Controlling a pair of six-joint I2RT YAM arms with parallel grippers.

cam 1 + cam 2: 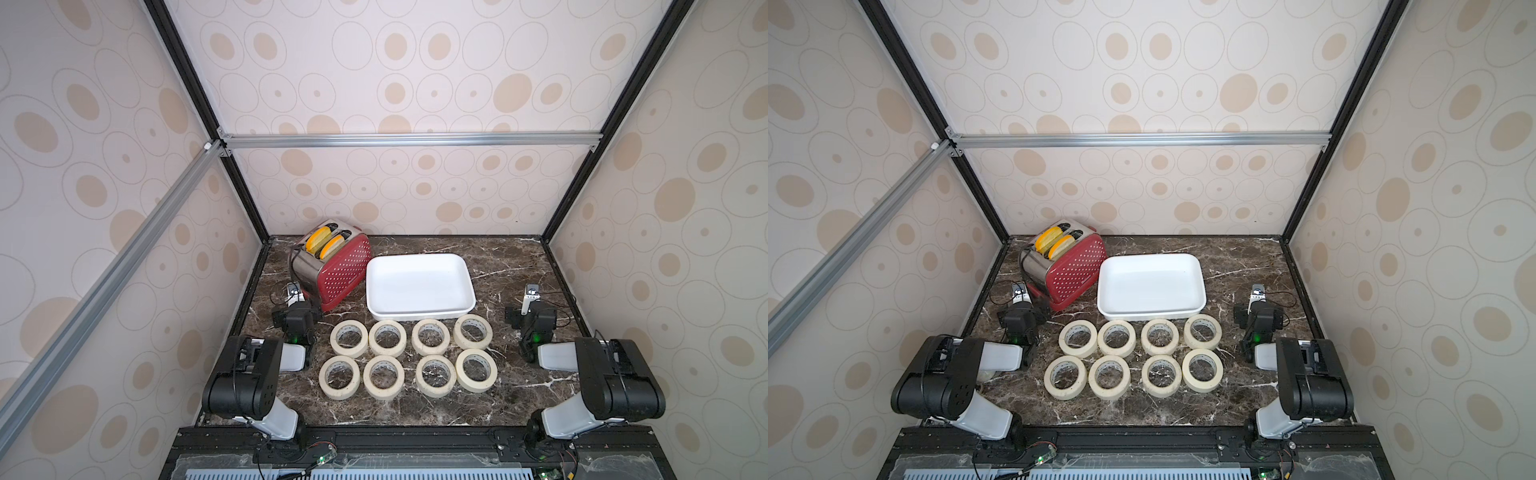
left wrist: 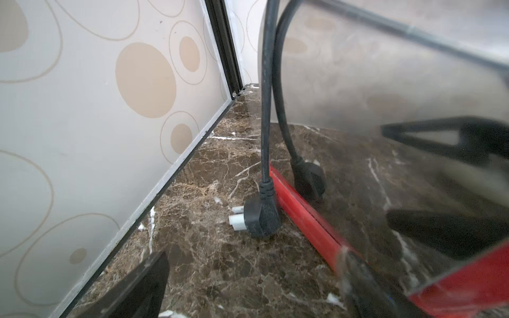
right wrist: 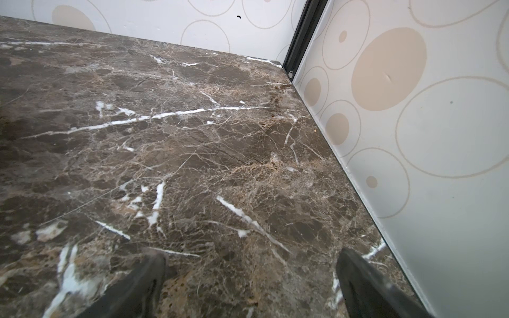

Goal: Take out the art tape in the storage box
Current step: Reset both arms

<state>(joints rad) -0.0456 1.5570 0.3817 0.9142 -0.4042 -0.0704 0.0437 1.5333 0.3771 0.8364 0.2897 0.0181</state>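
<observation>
Several cream art tape rolls (image 1: 348,352) (image 1: 1077,352) lie flat on the marble table in two rows, just in front of the storage box. The storage box (image 1: 419,286) (image 1: 1150,286) is a shallow white tray with nothing inside it. My left gripper (image 1: 295,302) (image 2: 256,264) rests at the table's left side beside the toaster, open, with the toaster's plug and cord in front of its fingers. At the right side, away from the rolls, my right gripper (image 1: 530,300) (image 3: 252,256) is open over bare marble. Neither gripper touches a roll or the box.
A red perforated toaster (image 1: 336,266) with two yellow slices stands left of the box. Its black cord and plug (image 2: 261,217) lie on the table in front of my left gripper. Patterned walls close in the table on three sides.
</observation>
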